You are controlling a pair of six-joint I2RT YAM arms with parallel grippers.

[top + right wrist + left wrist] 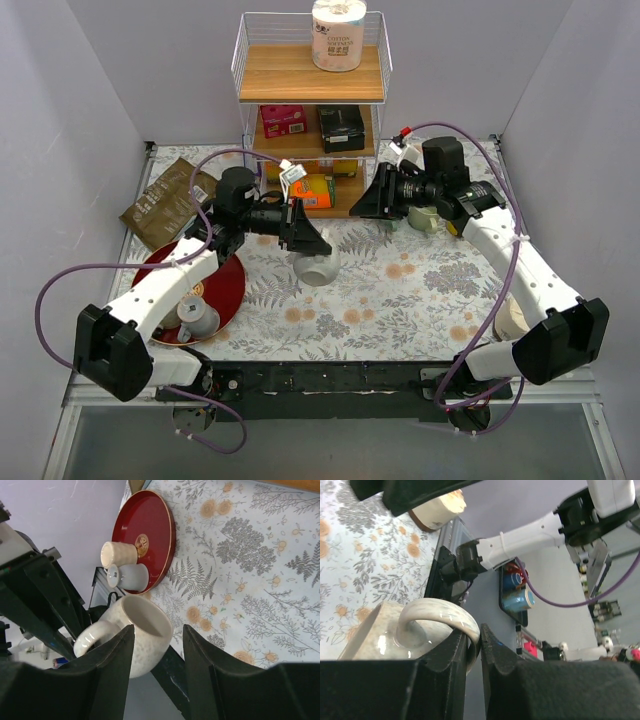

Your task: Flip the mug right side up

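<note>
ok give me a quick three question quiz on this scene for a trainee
1. True or false: the mug stands on the red tray.
2. Which part of the mug do the left fingers pinch? A rim, B handle, C base.
3. What sits on the top board of the shelf?
Key: 1 false; 2 B; 3 a toilet paper roll.

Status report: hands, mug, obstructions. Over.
Left hand shut on mug handle. Right hand open, empty, by the shelf. Mug mouth sideways, not yet upright. Red tray to its left, apart.
</note>
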